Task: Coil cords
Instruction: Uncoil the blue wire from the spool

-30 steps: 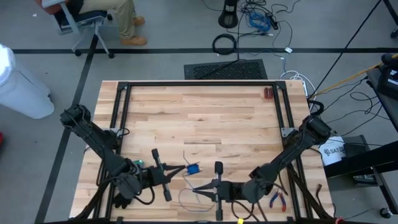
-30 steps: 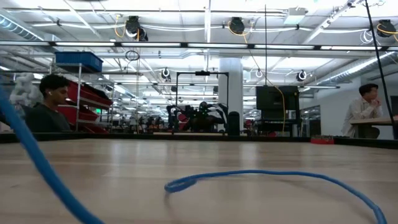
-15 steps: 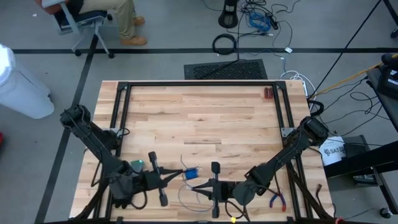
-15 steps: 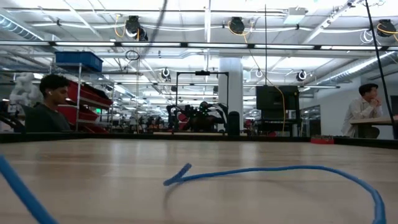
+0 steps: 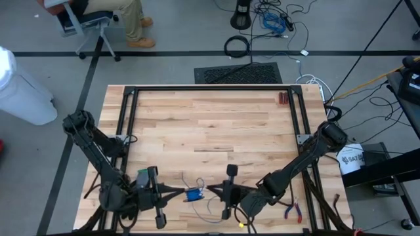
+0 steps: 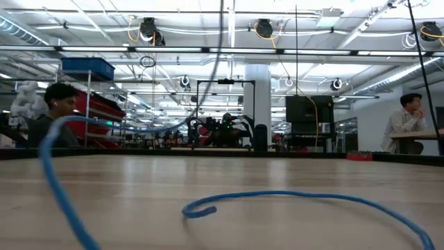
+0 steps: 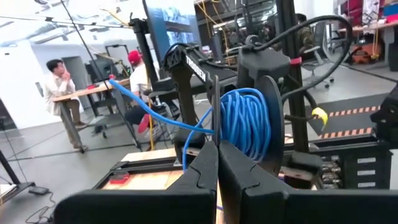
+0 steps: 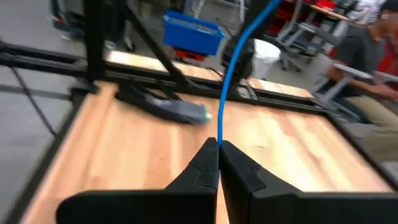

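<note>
The right arm is sitting lower along the worktop's (image 5: 210,124) near edge than a second ago. The left gripper (image 5: 176,192) and right gripper (image 5: 211,192), jaws pressed together, are pinching the spool's rim and the blue cord respectively, drawing slack into the bundle; coiling is progressing.

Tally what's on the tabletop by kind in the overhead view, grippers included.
Blue cord: 1
Red-handled pliers: 1
Small red object at the far edge: 1
Grippers: 2, left gripper and right gripper
Total: 5
</note>
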### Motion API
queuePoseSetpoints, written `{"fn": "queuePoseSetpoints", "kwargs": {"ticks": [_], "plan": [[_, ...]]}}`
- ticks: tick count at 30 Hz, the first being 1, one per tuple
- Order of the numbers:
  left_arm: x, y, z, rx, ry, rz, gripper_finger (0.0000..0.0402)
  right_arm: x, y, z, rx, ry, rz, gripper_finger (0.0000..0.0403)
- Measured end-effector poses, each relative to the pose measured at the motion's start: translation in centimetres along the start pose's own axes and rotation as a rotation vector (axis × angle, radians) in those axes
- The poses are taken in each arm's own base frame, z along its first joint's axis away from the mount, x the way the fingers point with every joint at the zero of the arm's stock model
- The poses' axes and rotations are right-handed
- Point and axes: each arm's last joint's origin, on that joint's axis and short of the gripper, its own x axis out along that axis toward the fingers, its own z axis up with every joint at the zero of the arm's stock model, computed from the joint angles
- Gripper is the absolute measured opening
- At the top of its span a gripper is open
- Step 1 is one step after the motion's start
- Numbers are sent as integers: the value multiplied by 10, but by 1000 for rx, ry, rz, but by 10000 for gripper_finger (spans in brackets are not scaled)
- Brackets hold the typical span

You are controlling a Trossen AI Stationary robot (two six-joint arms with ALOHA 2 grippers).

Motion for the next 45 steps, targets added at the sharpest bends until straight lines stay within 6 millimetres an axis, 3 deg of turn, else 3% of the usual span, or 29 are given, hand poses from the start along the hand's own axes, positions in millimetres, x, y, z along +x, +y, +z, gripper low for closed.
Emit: {"fn": "queuePoseSetpoints", "kwargs": {"ticks": [6, 13, 21, 34, 45], "plan": [[3, 2, 1, -14, -16, -20, 2, -4, -18, 6, -41, 53, -14, 0], [2, 9, 6, -7, -19, -34, 2, -23, -40, 10, -57, 183, 122, 0], [20, 23, -2, 46, 33, 18, 2, -46, -60, 4, -49, 353, 96, 13], [55, 44, -23, -24, 105, -116, 2, -49, -60, 0, -44, 394, 106, 97], [53, 41, -27, -45, 134, -160, 2, -51, -45, 15, -19, 240, 179, 116]]}}
